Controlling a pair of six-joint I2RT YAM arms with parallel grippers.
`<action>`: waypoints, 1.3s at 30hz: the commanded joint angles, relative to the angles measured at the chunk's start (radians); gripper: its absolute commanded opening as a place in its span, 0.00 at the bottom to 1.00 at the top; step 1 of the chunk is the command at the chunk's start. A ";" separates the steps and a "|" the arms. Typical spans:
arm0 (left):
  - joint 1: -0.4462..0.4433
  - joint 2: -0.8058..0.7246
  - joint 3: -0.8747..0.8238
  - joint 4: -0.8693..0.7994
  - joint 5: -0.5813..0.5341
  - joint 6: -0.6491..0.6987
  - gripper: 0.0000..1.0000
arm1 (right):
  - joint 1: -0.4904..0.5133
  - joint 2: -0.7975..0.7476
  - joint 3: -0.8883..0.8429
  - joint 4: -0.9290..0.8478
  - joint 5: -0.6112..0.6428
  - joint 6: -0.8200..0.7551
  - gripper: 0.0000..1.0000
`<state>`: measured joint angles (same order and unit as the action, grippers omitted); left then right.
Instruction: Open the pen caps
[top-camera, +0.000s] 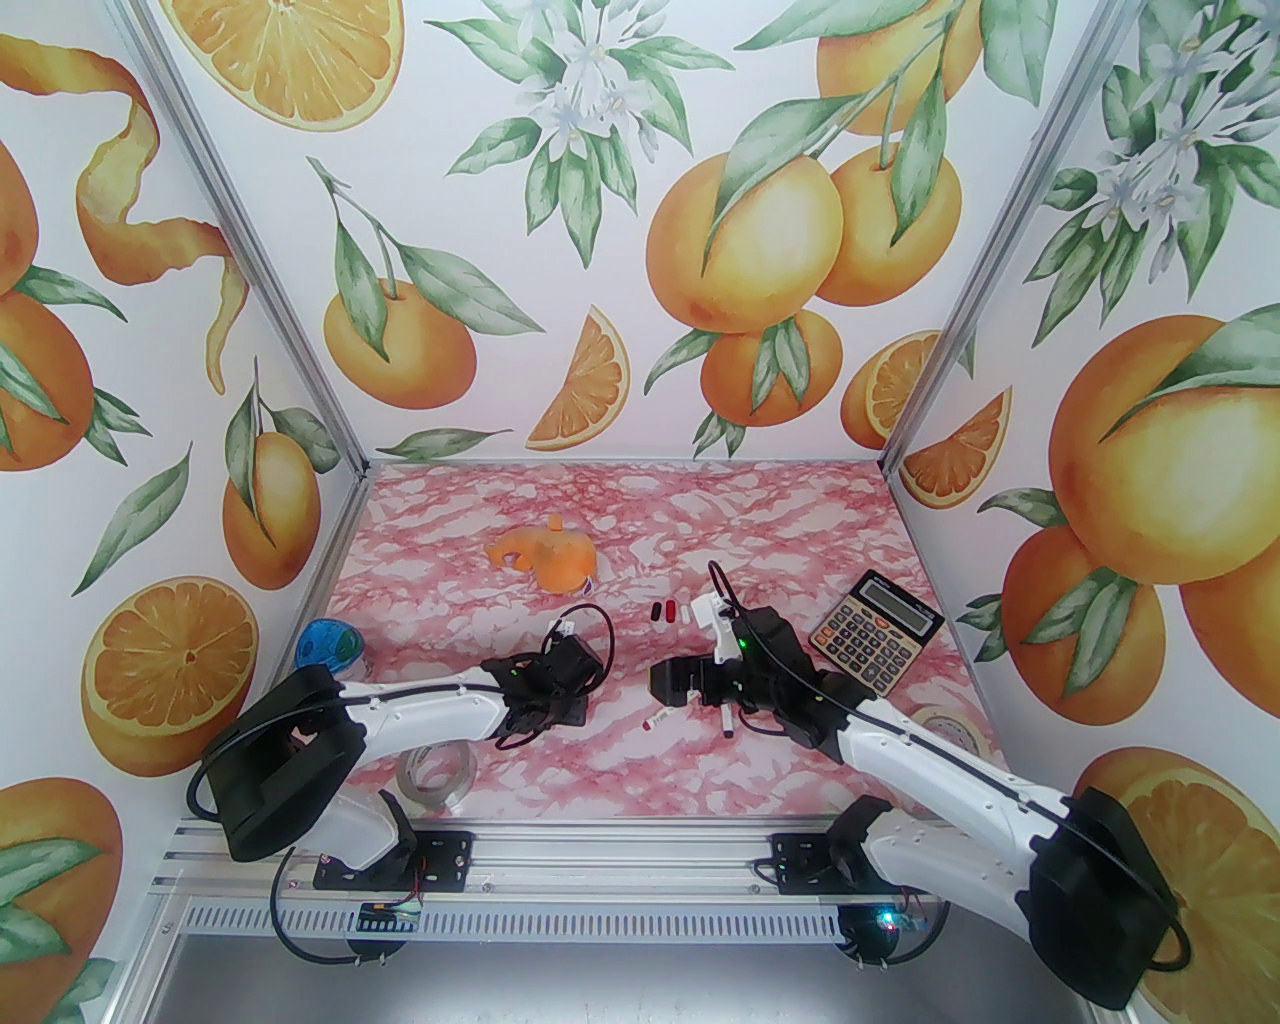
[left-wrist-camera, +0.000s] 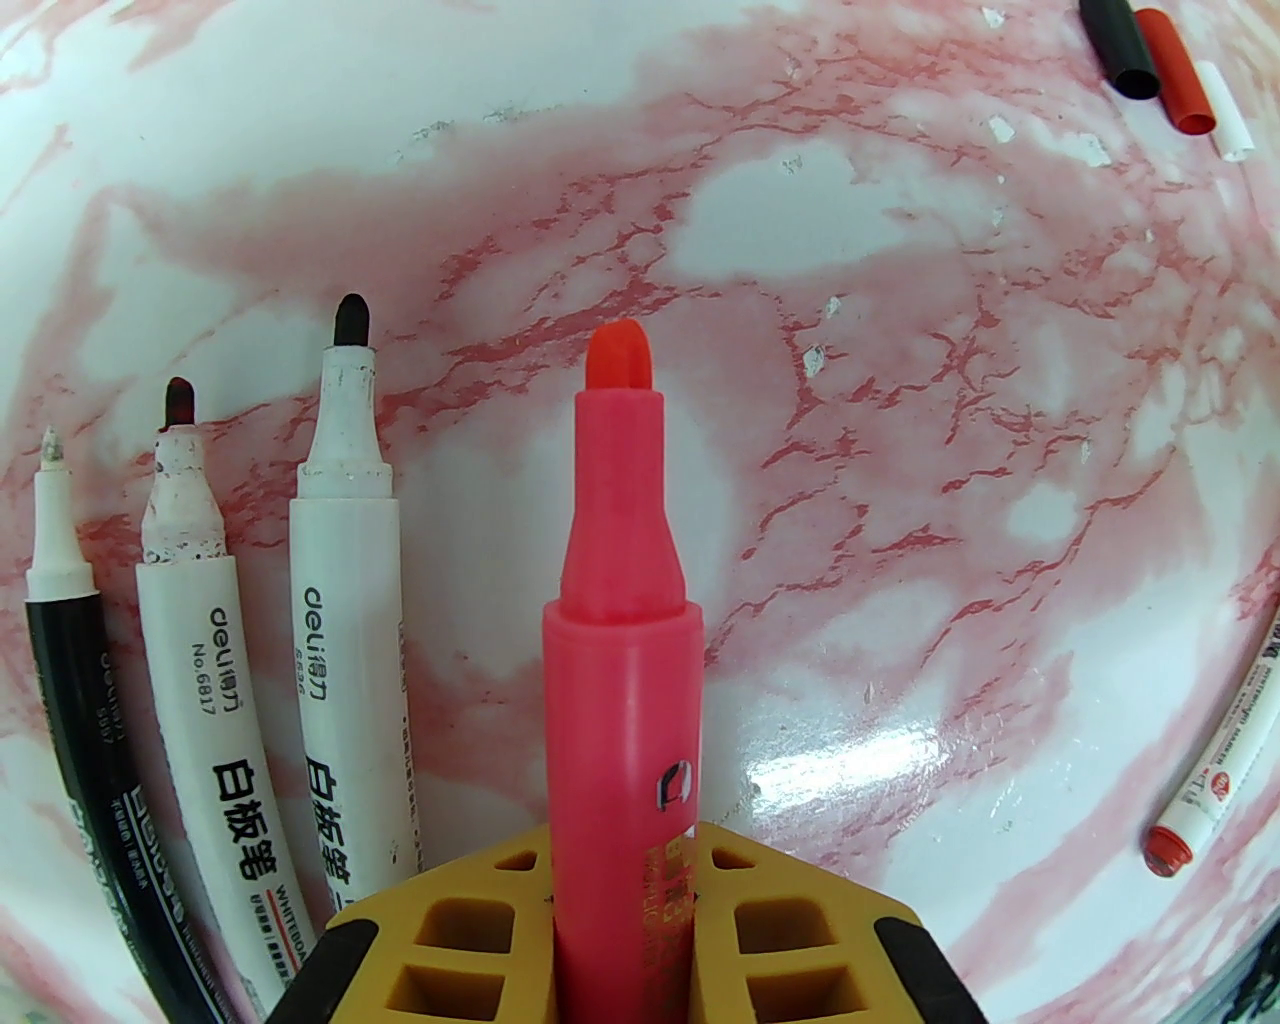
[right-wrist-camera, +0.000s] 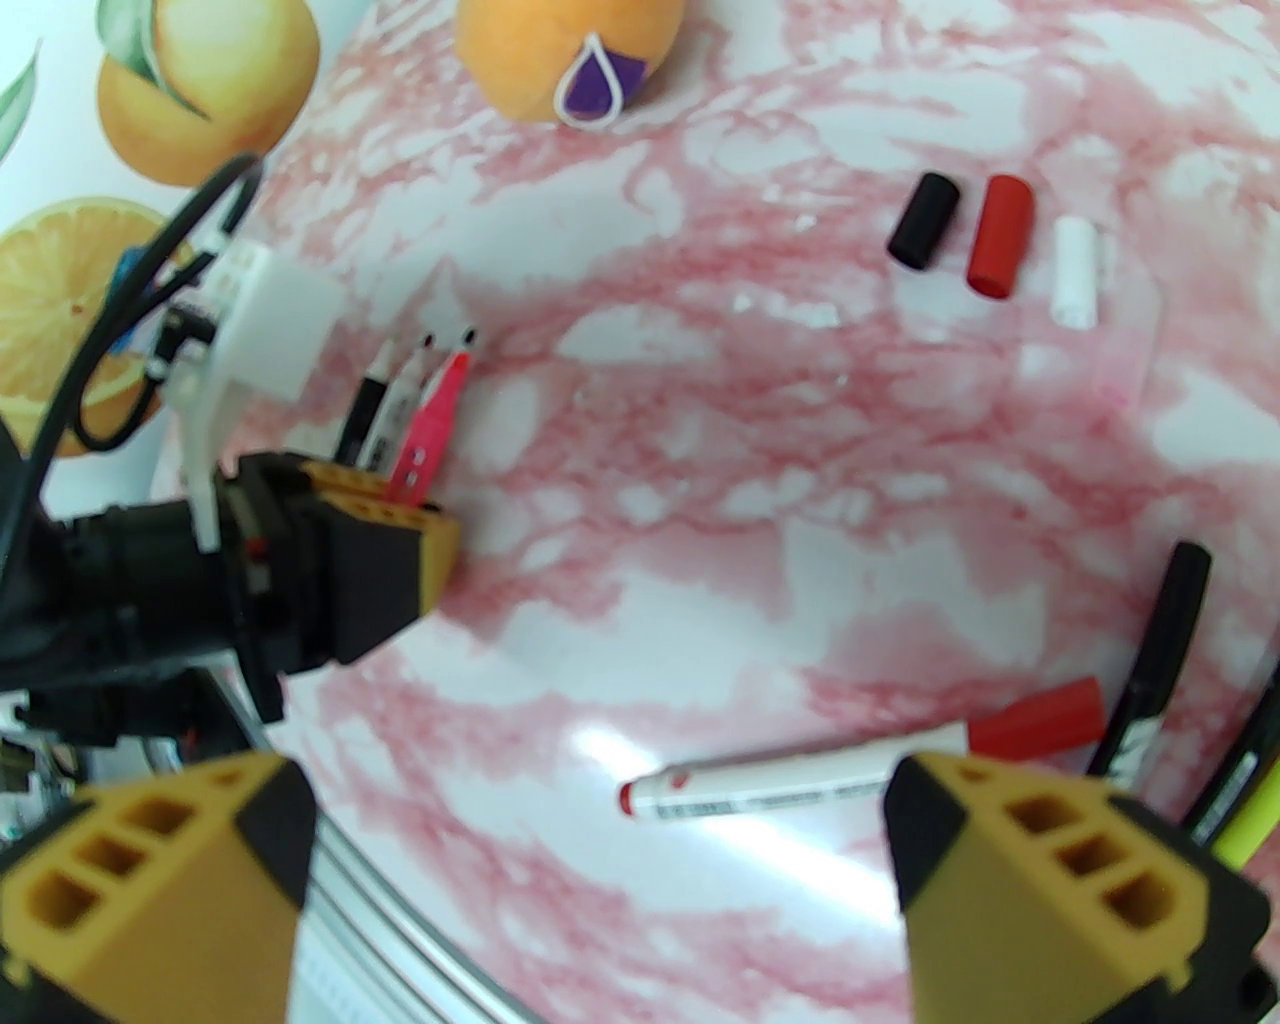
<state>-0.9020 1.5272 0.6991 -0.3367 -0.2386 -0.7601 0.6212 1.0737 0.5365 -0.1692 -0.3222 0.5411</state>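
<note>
Pink pen (left-wrist-camera: 620, 620), tip bare, is clamped in the left jaws! Three uncapped pens (left-wrist-camera: 345, 560) lie beside it, with three loose caps (right-wrist-camera: 1000, 235) farther out on the desk (right-wrist-camera: 700, 560). Right jaws gape wide over a white pen (right-wrist-camera: 800, 785) with its red cap (right-wrist-camera: 1040, 720) on, so there's work left.

Pink-marbled tabletop (top-camera: 640, 500), glossy, walls printed with oranges. Orange soft toy (top-camera: 545, 558) at far centre, with a purple drop-shaped label on it. Calculator (top-camera: 876, 632) at right, lying askew. Beige tape roll (top-camera: 955, 728) just near of it. Clear tape roll (top-camera: 437, 775) at near left. Blue round object (top-camera: 327, 645) at left edge.
</note>
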 joint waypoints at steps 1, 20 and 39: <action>-0.011 0.020 0.029 -0.021 -0.014 -0.018 0.23 | 0.007 0.002 0.020 0.013 0.000 0.004 1.00; -0.034 -0.096 0.058 -0.100 -0.025 -0.010 0.38 | 0.007 -0.029 -0.006 0.016 0.030 0.011 1.00; -0.029 -0.058 0.159 0.138 0.469 0.401 0.47 | 0.007 -0.300 -0.084 -0.215 0.288 0.155 0.99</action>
<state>-0.9291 1.4330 0.8059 -0.2653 0.1226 -0.4454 0.6212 0.8093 0.4595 -0.2844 -0.0814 0.6632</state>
